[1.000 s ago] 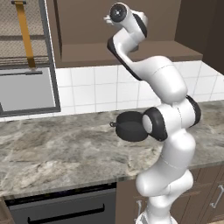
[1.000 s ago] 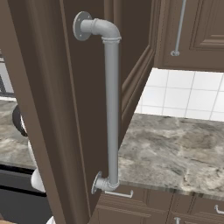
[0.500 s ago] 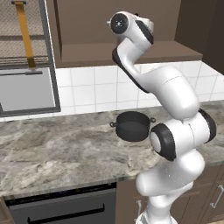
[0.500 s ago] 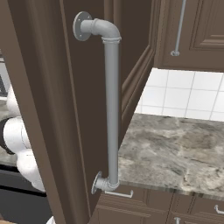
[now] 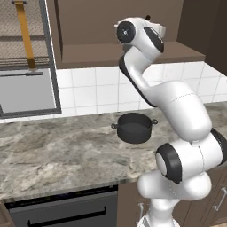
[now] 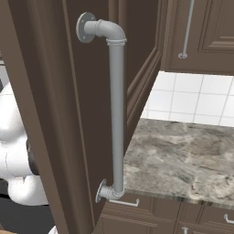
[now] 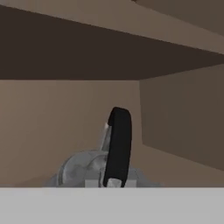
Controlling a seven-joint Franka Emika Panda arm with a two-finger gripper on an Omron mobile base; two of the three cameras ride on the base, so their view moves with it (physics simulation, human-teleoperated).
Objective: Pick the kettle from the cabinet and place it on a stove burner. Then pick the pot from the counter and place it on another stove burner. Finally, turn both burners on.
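Arm: the white arm reaches up with its wrist at the dark brown wooden wall cabinet (image 5: 128, 53).
Fingers: visible at the bottom of the hand view; closed on the kettle's handle.
Kettle: the small grey metal kettle (image 7: 87, 173) with black arched handle (image 7: 119, 146) is held in the gripper by its handle, directly ahead in the hand view.
Pot: the wide charcoal-black pot (image 5: 134, 127) with two loop handles stands on the grey-beige marbled surface (image 5: 53, 153), near the white tiles.
Writing: none legible.

white wall tiles (image 5: 95, 91), grey pipe door handle (image 6: 116, 114)
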